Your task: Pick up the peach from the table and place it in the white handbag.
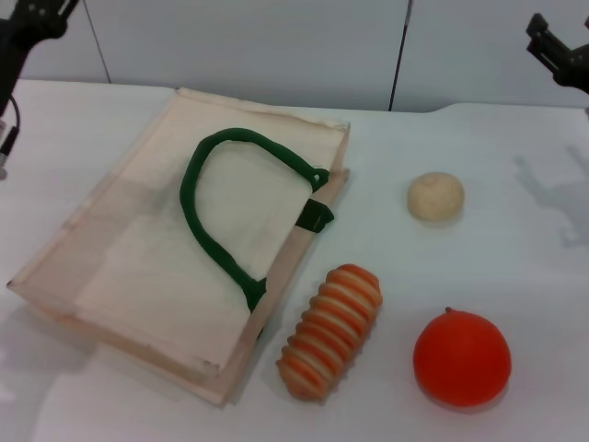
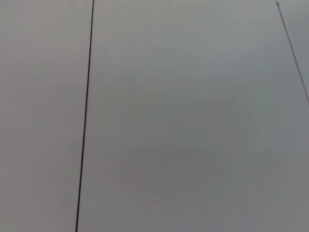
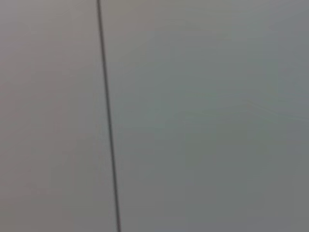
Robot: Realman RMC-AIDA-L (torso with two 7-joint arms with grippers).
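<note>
The white handbag (image 1: 138, 267) lies flat on the table at the left in the head view, its dark green rope handle (image 1: 207, 221) curled on top. No pale-pink peach shows in any view. My left gripper (image 1: 32, 20) is raised at the far left corner, well above and behind the bag. My right gripper (image 1: 557, 51) is raised at the far right edge, away from every object. Both wrist views show only a plain grey wall with a dark seam.
A cream-beige bun-like ball (image 1: 435, 196) sits right of the bag. A striped orange-and-cream ridged roll (image 1: 329, 331) lies by the bag's near right corner. A large bright red fruit (image 1: 461, 358) sits at the front right. The white table (image 1: 515, 267) meets the grey wall behind.
</note>
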